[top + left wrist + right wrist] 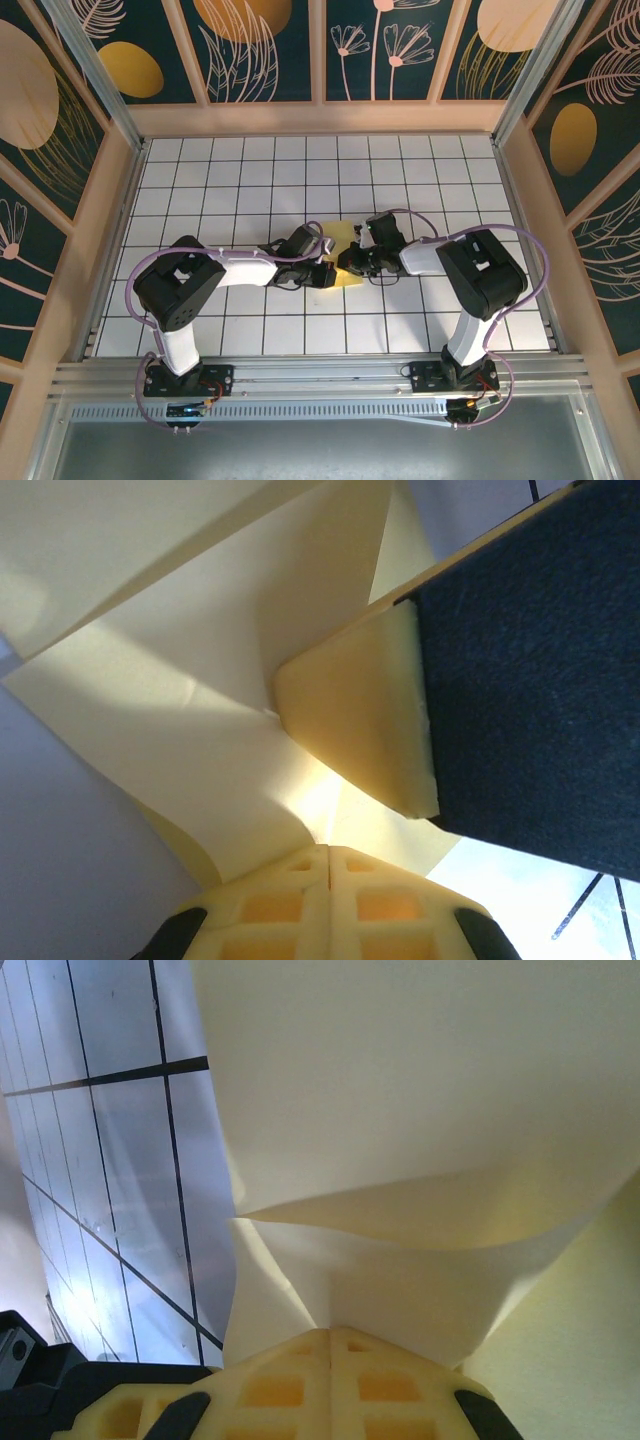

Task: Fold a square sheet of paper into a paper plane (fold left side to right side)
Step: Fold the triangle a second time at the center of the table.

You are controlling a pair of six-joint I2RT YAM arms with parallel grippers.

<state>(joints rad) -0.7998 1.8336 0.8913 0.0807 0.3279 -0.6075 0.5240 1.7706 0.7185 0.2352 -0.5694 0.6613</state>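
Pinching from both sides, I hold the pale-yellow sheet of paper (343,238) near the middle of the white grid-tiled table (250,180). From above, my two arms reach inward and meet over it. My left gripper (325,272) comes in from the left, my right gripper (354,262) from the right, and the two are just beside each other. Most of the sheet is under them. A bit of it shows behind the wrists and a bit along the near edge.

At my left wrist, the left gripper (330,858) has its fingers pressed together on the paper (180,710). The paper rises from the pinch in creased, layered flaps. A pale wedge-shaped tip (355,720) on a dark block (530,680) lies against the sheet on the right, close to my fingers.

At my right wrist, the right gripper (330,1338) is likewise clamped on the paper (420,1110), fingertips together with the sheet between them. The paper fans upward from there, and one fold line runs across it. Grid tiles (130,1160) show to the left of the sheet. I cannot tell how many layers sit in either pinch.
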